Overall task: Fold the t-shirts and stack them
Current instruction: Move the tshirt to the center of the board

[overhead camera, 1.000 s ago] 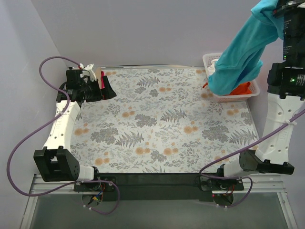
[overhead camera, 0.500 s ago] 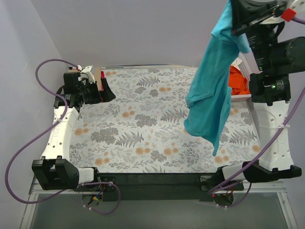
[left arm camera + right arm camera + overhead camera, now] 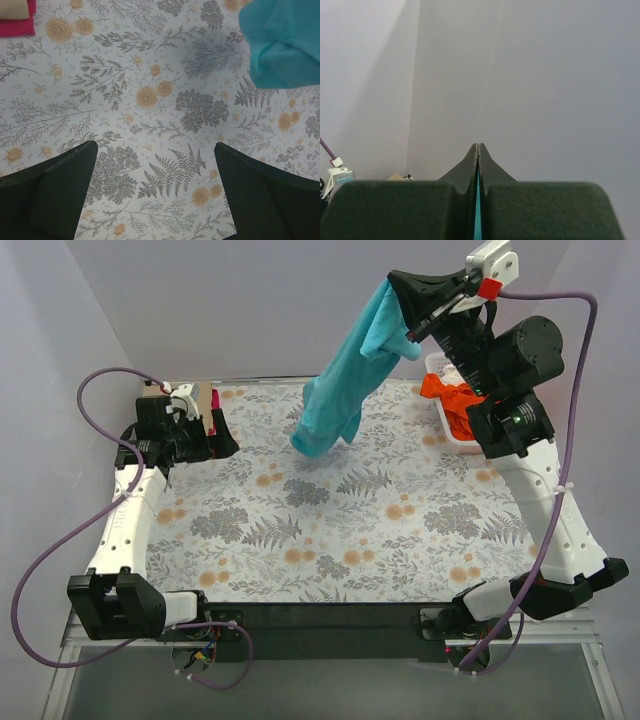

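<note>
My right gripper [image 3: 402,287] is raised high at the back right, shut on the top of a turquoise t-shirt [image 3: 345,380]. The shirt hangs down, its lower end just above the back middle of the floral cloth. In the right wrist view the gripper [image 3: 478,147] is shut with a thin teal strip [image 3: 477,215] between its pads. The shirt's lower end shows in the left wrist view [image 3: 285,45]. An orange t-shirt [image 3: 452,402] lies in the white basket [image 3: 436,364]. My left gripper [image 3: 226,434] is open and empty at the back left [image 3: 155,150]. Folded magenta [image 3: 17,26] and tan [image 3: 12,7] shirts lie beside it.
The grey-and-orange floral cloth [image 3: 340,530] covers the table. The basket stands at the back right corner under my right arm. Grey walls close in behind and on the left. A purple cable [image 3: 95,390] loops by the left arm.
My right arm has lifted the turquoise shirt out of the basket and swung it left, over the back middle of the table. The orange shirt now shows. The left arm has hardly moved.
</note>
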`<state>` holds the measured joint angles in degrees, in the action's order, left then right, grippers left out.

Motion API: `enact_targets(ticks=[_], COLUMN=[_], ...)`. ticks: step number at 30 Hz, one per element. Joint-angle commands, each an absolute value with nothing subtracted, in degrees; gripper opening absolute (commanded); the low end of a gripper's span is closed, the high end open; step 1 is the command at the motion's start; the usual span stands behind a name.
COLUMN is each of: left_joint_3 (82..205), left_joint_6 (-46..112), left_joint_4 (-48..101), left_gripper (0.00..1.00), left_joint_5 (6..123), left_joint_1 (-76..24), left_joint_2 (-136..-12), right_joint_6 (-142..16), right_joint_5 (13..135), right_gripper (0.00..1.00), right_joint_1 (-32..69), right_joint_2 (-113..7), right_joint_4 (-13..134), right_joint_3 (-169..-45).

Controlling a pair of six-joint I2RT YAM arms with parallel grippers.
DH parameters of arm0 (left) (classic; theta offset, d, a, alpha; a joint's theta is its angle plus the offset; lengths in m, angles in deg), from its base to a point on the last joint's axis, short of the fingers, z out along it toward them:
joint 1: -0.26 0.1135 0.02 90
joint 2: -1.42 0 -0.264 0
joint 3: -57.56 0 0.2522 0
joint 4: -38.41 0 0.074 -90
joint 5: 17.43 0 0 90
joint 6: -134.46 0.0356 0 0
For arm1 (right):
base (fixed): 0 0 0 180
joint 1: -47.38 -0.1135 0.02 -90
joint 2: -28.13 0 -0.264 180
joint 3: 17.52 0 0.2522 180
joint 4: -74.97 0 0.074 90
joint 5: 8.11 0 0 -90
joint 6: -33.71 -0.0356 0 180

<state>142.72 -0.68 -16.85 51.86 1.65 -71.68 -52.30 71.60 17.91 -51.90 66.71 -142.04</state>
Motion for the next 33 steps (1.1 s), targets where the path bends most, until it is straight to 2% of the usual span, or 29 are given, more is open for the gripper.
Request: enact_targets(ticks=[1, 7, 14, 15, 17, 18, 19, 20, 23, 25, 30, 33], left_joint_3=[141.81, 140.76, 139.96, 139.79, 139.79, 139.70, 139.53, 139.35, 137.68, 136.98, 138.11, 143.01], left_joint_6=[0.17, 0.08, 2.45, 2.89, 4.47, 5.00, 6.22, 7.01, 11.13, 13.08, 17.83, 20.63], left_joint_4=[-16.83, -16.84, -17.54, -17.54, -17.63, -17.63, -17.80, -17.80, -17.45, -16.22, -10.26, -7.35], left_gripper=[0.98, 0.98, 0.98, 0.98, 0.98, 0.98, 0.98, 0.98, 0.98, 0.98, 0.98, 0.96], left_joint_5=[53.76, 53.85, 52.09, 50.87, 48.85, 46.57, 43.42, 43.39, 33.75, 30.31, 41.87, 47.51], left_joint_1=[1.76, 1.76, 1.76, 1.76, 1.67, 1.76, 1.76, 1.76, 1.67, -0.77, -16.94, -24.58], left_joint_2=[-68.71, -68.71, -68.10, -67.58, -67.22, -67.04, -66.96, -66.95, -67.22, -68.18, -73.62, -80.47], right_joint_6=[-52.68, -53.91, -51.21, -50.84, -50.40, -50.14, -49.26, -49.26, -47.76, -49.07, -55.05, -55.94], right_joint_5=[73.36, 71.35, 65.38, 65.01, 61.86, 61.32, 61.58, 62.54, 69.39, 69.59, 63.26, 59.92], right_gripper=[0.01, 0.01, 0.01, 0.12, 0.42, 0.69, 0.88, 0.88, 0.92, 0.93, 0.93, 0.92], right_joint_1=[16.01, 15.74, 13.02, 12.15, 12.14, 11.88, 11.88, 11.88, 12.23, 14.77, 29.61, 37.34], right_joint_2=[-52.28, -51.86, -44.66, -44.03, -42.45, -41.92, -41.13, -40.86, -40.77, -40.69, -40.86, -42.00], right_joint_4=[71.23, 71.32, 70.62, 68.27, 65.45, 63.43, 61.32, 61.30, 53.41, 47.19, 38.29, 33.71], right_joint_3=[-139.14, -127.46, -101.89, -98.90, -97.47, -97.38, -97.55, -97.99, -101.15, -101.51, -99.14, -98.70])
